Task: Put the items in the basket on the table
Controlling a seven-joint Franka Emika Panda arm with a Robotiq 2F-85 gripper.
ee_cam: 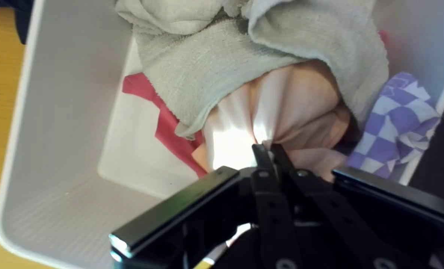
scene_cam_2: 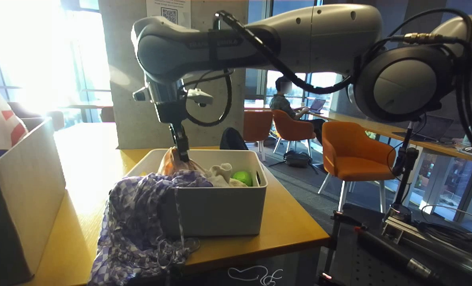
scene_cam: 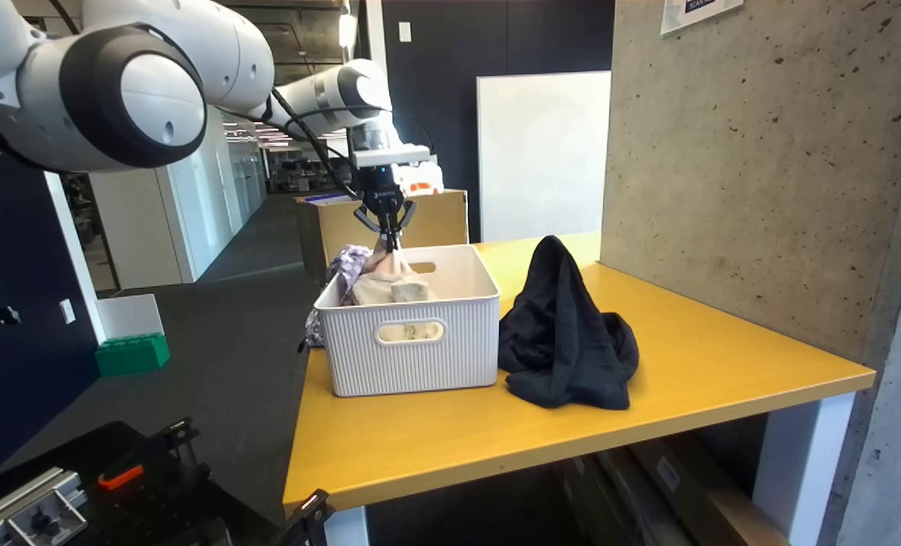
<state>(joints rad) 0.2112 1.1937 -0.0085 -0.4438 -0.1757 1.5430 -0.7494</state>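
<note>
Showing "SCAN", a sign [scene_cam: 698, 14] marks the pillar [scene_cam: 754, 167] while the jaws clamp pinkish cloth [ee_cam: 308, 101] in the basket [scene_cam: 405, 368].

White ribbed basket [scene_cam: 412, 371] upright on yellow desk [scene_cam: 723, 371]. Black garment [scene_cam: 568, 334] on desk just beside it, heaped to a tall peak. Purple-white checked cloth [scene_cam_2: 136, 210] over basket rim, part inside, rest trailing past desk edge. Inside: pink cloth [ee_cam: 300, 101] in tight folds, top pinched up; pale grey cloth [ee_cam: 214, 59] partly covering it; red cloth [ee_cam: 173, 134] lower.
</note>
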